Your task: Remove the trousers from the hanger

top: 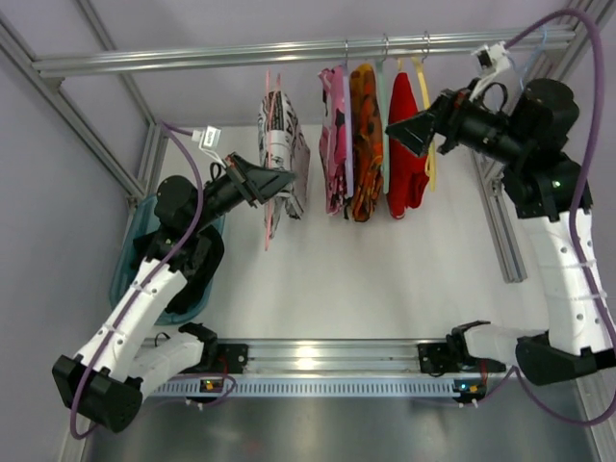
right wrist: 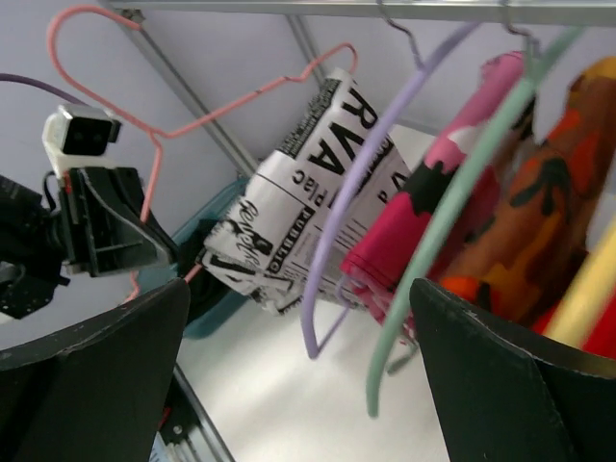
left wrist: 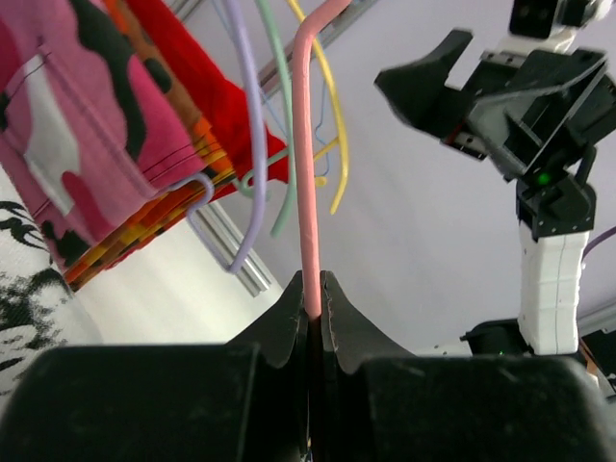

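The newspaper-print trousers (top: 281, 144) hang folded over the salmon-pink hanger (top: 267, 223), left of the other garments. My left gripper (top: 274, 181) is shut on the hanger's wire (left wrist: 309, 173), which runs up from between its closed fingertips (left wrist: 316, 284). In the right wrist view the hanger (right wrist: 241, 96) is tilted with its hook at the upper left, and the trousers (right wrist: 308, 183) drape from its bar. My right gripper (top: 409, 130) is open and empty, up by the red garment, apart from the trousers (right wrist: 298, 289).
A metal rail (top: 308, 50) carries a pink floral garment (top: 333, 144), an orange one (top: 366, 144) and a red one (top: 406, 154) on lilac (right wrist: 356, 192), green (right wrist: 452, 212) and yellow hangers. A teal bin (top: 130, 260) sits at the left. Aluminium frame posts stand on both sides.
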Controlling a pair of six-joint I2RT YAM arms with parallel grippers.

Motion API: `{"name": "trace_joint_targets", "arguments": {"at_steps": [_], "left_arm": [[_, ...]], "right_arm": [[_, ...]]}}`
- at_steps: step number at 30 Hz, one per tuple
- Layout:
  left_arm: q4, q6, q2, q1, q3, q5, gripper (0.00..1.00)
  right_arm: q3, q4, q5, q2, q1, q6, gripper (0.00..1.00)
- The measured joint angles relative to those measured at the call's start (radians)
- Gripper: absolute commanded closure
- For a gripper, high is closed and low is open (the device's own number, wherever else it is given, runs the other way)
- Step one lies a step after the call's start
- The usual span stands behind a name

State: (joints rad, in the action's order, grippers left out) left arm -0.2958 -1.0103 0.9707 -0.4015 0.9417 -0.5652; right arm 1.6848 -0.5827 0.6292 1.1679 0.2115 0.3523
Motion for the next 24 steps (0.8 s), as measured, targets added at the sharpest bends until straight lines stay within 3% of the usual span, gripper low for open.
{"name": "trace_joint_targets", "arguments": {"at_steps": [11,14,24], "left_arm": [[0.038,-0.035,-0.046,0.076,-0.067,-0.006,1.00],[0.037,-0.034,-0.050,0.084,-0.067,-0.013,1.00],[0.037,-0.035,-0.074,0.086,-0.067,-0.045,1.00]], "right_arm": [[0.226,0.063,-0.124,0.336,0.449,0.029,0.01],[0.246,0.084,-0.188,0.394,0.521,0.090,0.02],[0.160,0.311,-0.283,0.435,0.647,0.257,0.19]]}}
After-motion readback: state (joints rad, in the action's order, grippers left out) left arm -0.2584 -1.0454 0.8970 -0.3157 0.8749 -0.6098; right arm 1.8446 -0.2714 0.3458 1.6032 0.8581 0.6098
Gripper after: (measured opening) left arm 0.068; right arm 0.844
